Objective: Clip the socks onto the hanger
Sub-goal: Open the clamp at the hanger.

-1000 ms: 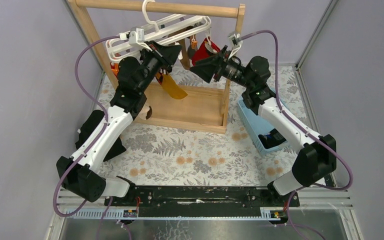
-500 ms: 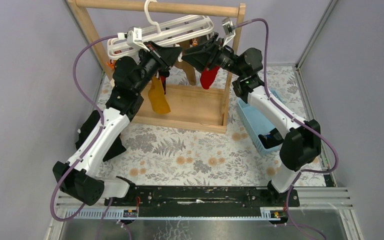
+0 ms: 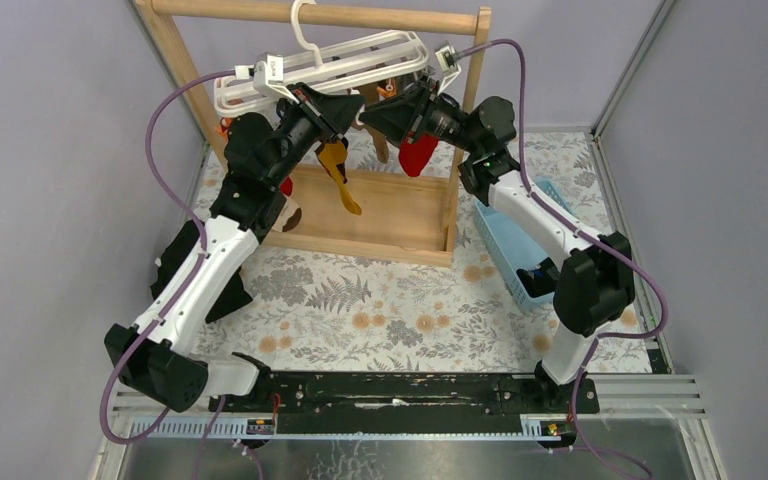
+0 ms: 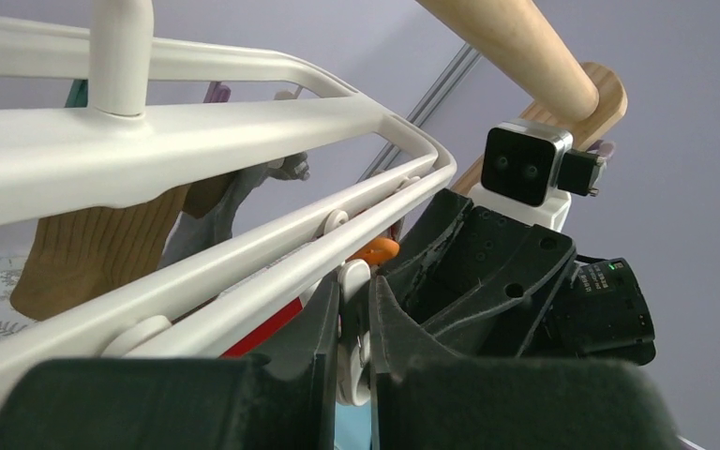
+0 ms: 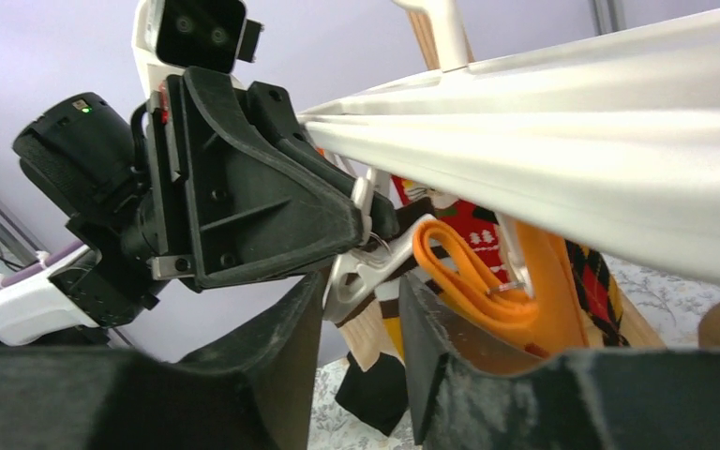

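Nearest you, the floral desk (image 3: 390,300) gives room to back out, though the blue basket (image 3: 505,250) sits at 3 o'clock. At 12 o'clock the mustard sock (image 3: 340,175) and red sock (image 3: 418,155) hang limp and light from the hanger (image 3: 350,55). Your left hand (image 4: 353,314) is clamped on a small springy clip (image 4: 352,277) and your right hand (image 5: 361,291) stands apart around it, so pinch only its tails. The light frame likely swings on its hook under the wooden rack (image 3: 330,15), leaving little room.

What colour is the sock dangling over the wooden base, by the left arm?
Mustard yellow sock; the top external view shows it best.
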Controlling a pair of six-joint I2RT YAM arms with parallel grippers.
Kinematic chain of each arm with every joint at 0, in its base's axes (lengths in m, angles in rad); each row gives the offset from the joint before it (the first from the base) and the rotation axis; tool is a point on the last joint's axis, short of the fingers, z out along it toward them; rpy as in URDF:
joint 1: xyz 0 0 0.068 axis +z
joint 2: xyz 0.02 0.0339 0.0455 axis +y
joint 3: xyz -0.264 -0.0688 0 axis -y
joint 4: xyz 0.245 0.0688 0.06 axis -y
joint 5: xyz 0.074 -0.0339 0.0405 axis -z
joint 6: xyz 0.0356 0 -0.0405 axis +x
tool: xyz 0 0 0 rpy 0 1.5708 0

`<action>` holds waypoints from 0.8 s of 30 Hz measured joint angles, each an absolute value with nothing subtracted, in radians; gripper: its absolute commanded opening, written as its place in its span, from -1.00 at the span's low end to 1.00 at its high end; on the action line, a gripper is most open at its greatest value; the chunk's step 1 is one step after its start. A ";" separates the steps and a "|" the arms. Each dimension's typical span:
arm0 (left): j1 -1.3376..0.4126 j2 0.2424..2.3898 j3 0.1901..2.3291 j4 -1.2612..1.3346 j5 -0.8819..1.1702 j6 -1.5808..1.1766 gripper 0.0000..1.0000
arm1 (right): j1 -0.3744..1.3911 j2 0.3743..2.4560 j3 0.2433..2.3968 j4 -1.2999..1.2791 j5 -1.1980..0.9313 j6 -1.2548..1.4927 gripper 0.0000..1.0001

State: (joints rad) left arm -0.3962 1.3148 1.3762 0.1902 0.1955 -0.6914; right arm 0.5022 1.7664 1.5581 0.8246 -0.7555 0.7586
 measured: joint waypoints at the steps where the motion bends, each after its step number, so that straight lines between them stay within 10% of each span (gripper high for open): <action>1: -0.396 1.315 1.376 0.189 0.196 -0.693 -1.00 | 0.504 1.766 1.562 0.825 -0.757 0.765 -0.33; 9: -0.392 1.315 1.376 0.218 0.196 -0.702 -1.00 | 0.503 1.768 1.574 0.817 -0.762 0.805 -1.00; 19: -0.398 1.272 1.318 0.264 0.200 -0.663 0.50 | 0.503 1.771 1.571 0.823 -0.780 0.818 -1.00; 24: -0.403 1.211 1.246 0.292 0.197 -0.611 0.79 | 0.496 1.786 1.571 0.930 -0.799 0.914 -1.00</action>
State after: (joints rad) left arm -0.4034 1.2110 1.2465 0.2924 0.1967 -0.6106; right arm 0.4961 1.7863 1.5715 0.9302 -0.7990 0.9142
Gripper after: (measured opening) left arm 0.861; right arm 0.044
